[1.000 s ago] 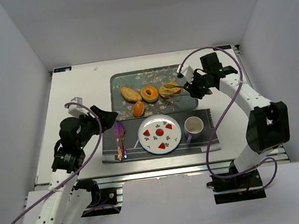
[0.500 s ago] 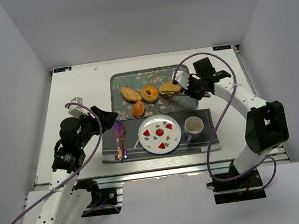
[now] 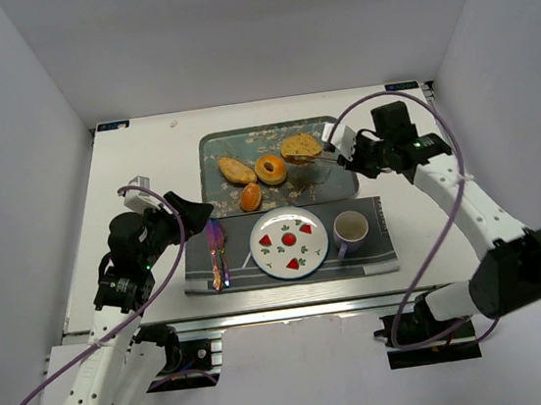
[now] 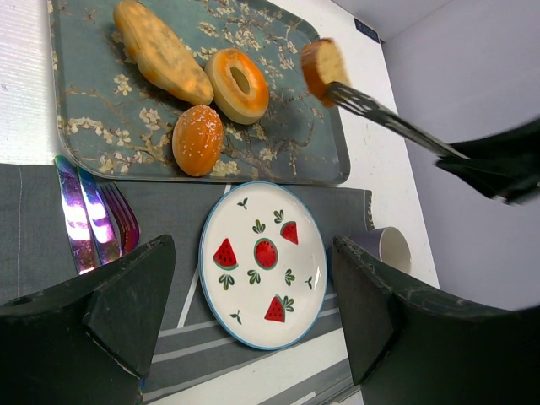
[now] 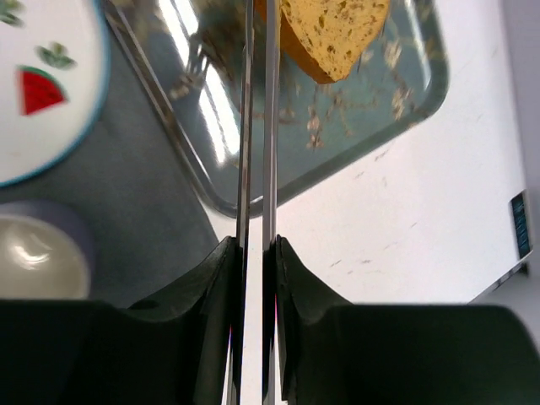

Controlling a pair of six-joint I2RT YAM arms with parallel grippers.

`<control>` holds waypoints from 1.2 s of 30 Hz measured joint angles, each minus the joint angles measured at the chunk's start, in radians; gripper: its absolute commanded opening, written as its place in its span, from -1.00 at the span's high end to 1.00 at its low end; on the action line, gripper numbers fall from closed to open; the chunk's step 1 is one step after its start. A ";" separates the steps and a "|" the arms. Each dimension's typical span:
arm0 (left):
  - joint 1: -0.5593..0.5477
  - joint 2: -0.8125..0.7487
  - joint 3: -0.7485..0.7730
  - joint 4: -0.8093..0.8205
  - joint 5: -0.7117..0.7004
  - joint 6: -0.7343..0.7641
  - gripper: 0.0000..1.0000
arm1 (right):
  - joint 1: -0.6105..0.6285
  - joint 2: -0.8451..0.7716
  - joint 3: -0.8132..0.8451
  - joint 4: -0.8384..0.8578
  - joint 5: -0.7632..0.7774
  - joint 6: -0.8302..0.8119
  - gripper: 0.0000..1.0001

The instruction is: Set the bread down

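Observation:
A slice of seeded bread (image 3: 300,146) hangs above the far right part of the floral tray (image 3: 333,185), pinched in metal tongs (image 3: 329,157). My right gripper (image 3: 356,158) is shut on the tongs' handles. In the right wrist view the fingers (image 5: 256,245) press the two tong arms (image 5: 257,126) and the bread (image 5: 333,34) sits at their tip. The left wrist view shows the bread (image 4: 323,66) and tongs (image 4: 388,118) too. My left gripper (image 3: 198,211) is open and empty, left of the watermelon plate (image 3: 278,251); its view looks down over the plate (image 4: 253,228).
On the tray lie a long roll (image 3: 237,170), a bagel (image 3: 269,169) and a round bun (image 3: 250,197). A grey placemat (image 3: 376,254) holds the plate, a purple cup (image 3: 351,229) and iridescent cutlery (image 3: 218,253).
The right arm has raised the bread off the tray in the tongs and shifted it slightly toward the back; its wrist moved right. The left arm has not moved.

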 measured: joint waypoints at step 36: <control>0.000 -0.104 -0.002 -0.066 -0.033 -0.014 -0.70 | 0.214 -0.154 -0.043 -0.288 -0.243 -0.010 0.23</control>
